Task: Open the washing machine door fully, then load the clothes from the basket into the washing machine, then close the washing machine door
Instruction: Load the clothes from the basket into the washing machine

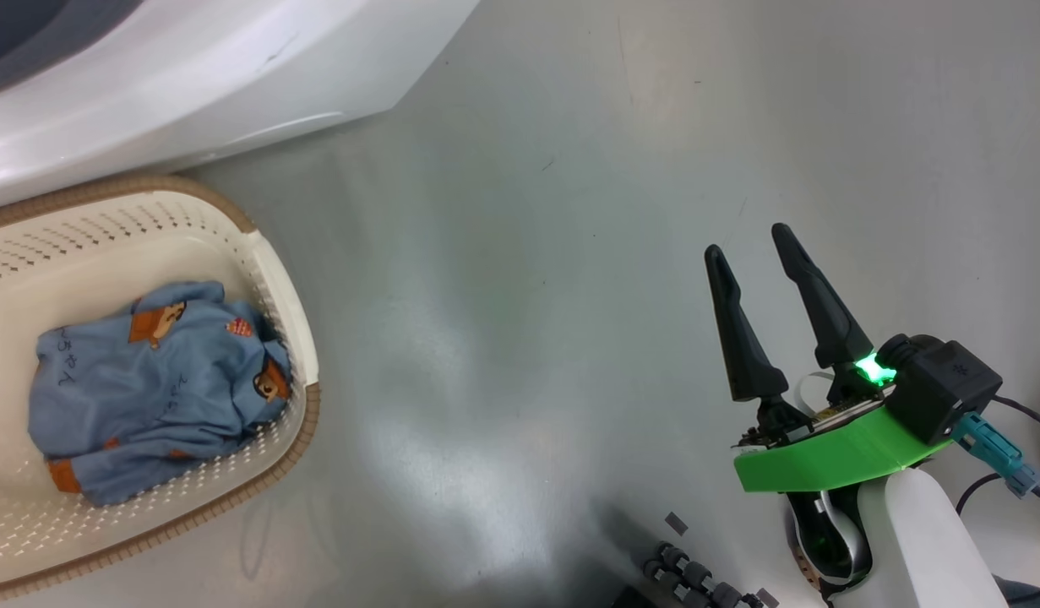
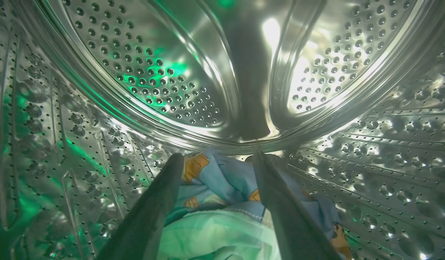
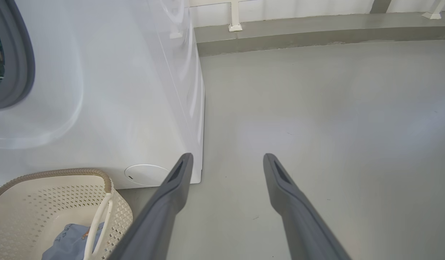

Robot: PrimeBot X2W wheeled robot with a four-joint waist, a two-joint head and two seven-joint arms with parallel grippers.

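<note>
Inside the white washing machine (image 1: 190,84), in its perforated steel drum (image 2: 153,72), the dark fingers of the left gripper (image 2: 218,156) are spread apart, with light blue cartoon-printed clothes (image 2: 226,180) lying loose between them. Another blue garment (image 1: 156,380) is seen bunched in the cream perforated plastic basket (image 1: 293,295), against its right-hand wall, on the left arm's side. The right gripper (image 1: 747,241), fingers likewise apart, is held well away over grey floor (image 1: 528,295).

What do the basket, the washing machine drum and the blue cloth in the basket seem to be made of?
Basket: seemingly moulded cream plastic, matte, with regular rows of holes; its brown rim looks woven, perhaps imitation. Drum: shiny steel-like metal, mirror-bright reflections, punched holes. Blue cloth: thin soft fabric, perhaps cotton, since it folds and wrinkles.
</note>
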